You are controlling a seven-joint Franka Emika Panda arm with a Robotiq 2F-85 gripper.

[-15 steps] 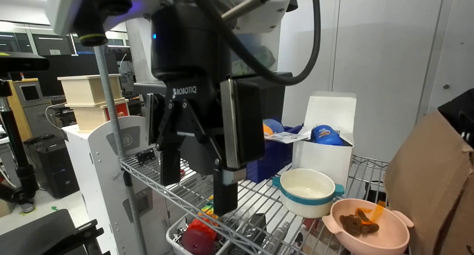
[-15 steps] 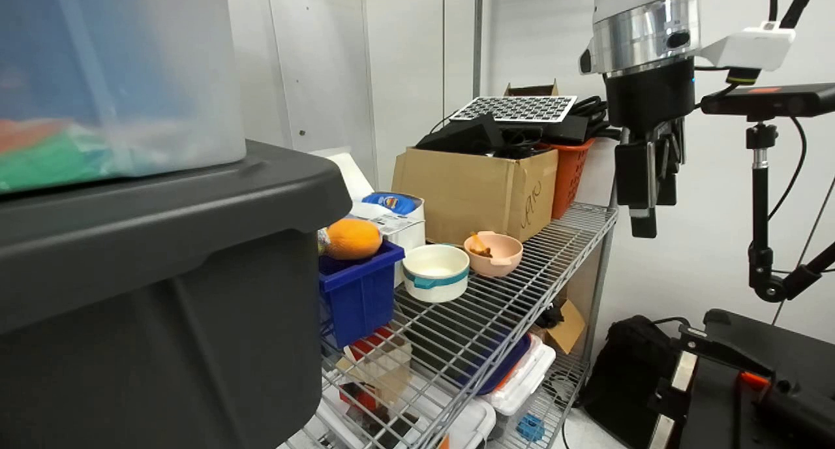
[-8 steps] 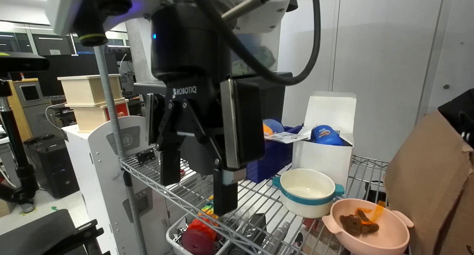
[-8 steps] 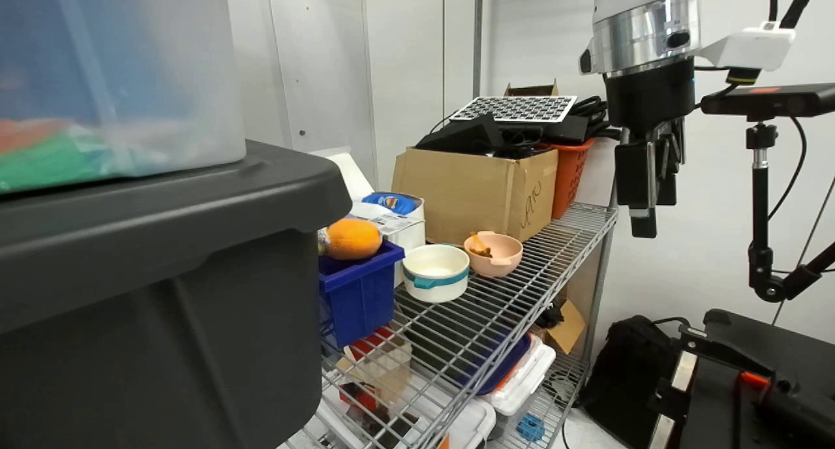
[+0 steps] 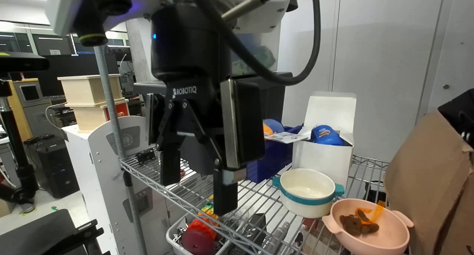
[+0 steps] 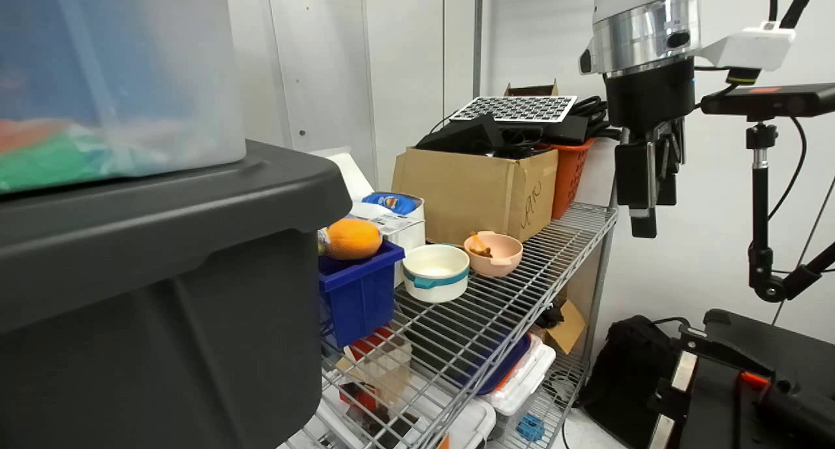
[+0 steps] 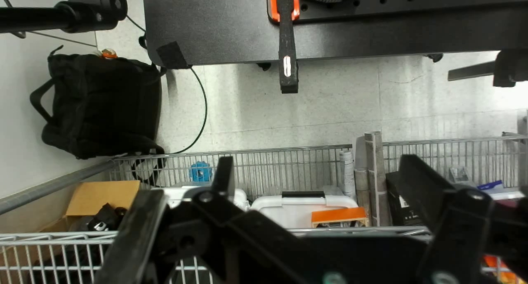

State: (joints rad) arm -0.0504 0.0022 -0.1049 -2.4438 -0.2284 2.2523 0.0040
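Fingers point(image 5: 226, 197) apart near shelf point(image 6: 486, 312) with bowls point(image 6: 436, 292).

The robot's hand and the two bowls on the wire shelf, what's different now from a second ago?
Nothing visibly changed in both exterior views. The hand hangs open and holds nothing, just where it was. The white bowl, the pink bowl with its brown contents and the blue bin also stayed put on the wire shelf.

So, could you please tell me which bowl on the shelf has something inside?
The pink bowl, holding a brown object; the white bowl beside it shows nothing inside.
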